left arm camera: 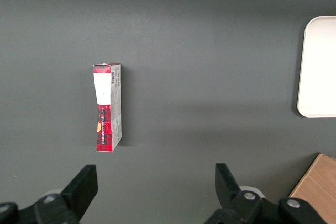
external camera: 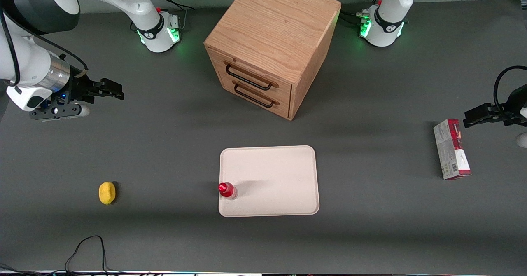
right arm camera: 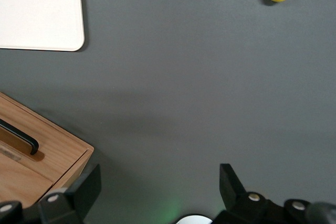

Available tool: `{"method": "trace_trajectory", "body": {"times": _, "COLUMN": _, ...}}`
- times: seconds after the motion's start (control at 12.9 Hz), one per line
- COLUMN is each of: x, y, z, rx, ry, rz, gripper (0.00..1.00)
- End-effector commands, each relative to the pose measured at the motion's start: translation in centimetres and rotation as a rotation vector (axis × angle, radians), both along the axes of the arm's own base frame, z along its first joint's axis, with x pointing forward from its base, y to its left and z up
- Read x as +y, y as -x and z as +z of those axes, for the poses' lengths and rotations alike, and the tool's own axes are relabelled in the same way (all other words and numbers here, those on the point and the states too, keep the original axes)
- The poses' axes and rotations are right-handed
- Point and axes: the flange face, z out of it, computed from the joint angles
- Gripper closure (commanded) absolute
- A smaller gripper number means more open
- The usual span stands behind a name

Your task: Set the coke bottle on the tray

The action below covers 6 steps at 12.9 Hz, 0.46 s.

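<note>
Judged the placing done: found the coke bottle [external camera: 227,190] standing upright on the tray [external camera: 284,173], just inside the tray edge that faced the working arm's end of the bench, close to the tray corner nearest the front camera. Saw the tray lying mid-bench, in front of the wooden drawer cabinet [external camera: 269,45] and nearer the front camera than it.

Found the gripper [external camera: 108,90] well apart from the bottle, raised over the working arm's end of the bench, fingers spread wide and holding nothing; confirmed in the wrist view by two dark fingertips [right arm camera: 232,181] with bare grey bench between them. Reckoned little called for next beyond parking the arm clear without brushing the tray.

Noted the bottle as slim, red-capped, glossy, likely light plastic and easy to tip so near the rim. Noted the tray as flat, matt cream, rounded at the corners, with a low lip. Noted the cabinet as grained oak-toned wood with two dark loop handles. Spotted a small yellow rounded object [external camera: 107,192], sponge-like, toward the working arm's end, and a red-and-white carton [external camera: 451,149] lying toward the parked arm's end.
</note>
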Motion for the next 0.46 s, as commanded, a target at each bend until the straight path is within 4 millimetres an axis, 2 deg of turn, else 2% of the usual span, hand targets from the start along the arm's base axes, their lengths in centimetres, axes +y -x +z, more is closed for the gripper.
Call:
{"method": "trace_trajectory", "body": {"times": 0.0, "x": -0.2, "y": 0.1, "z": 1.4, "rx": -0.002, "ry": 0.044, "rz": 0.027, "gripper": 0.00}}
{"method": "trace_trajectory", "body": {"times": 0.23, "x": -1.4, "y": -0.2, "z": 2.2, "rx": -0.009, "ry": 0.052, "rz": -0.006, "gripper": 0.00}}
{"method": "trace_trajectory", "body": {"times": 0.31, "x": -2.9, "y": -0.7, "z": 2.7, "rx": -0.020, "ry": 0.039, "rz": -0.032, "gripper": 0.00}}
{"method": "trace_trajectory", "body": {"times": 0.39, "x": -2.7, "y": -0.8, "z": 2.8, "rx": -0.012, "ry": 0.034, "rz": -0.028, "gripper": 0.00}}
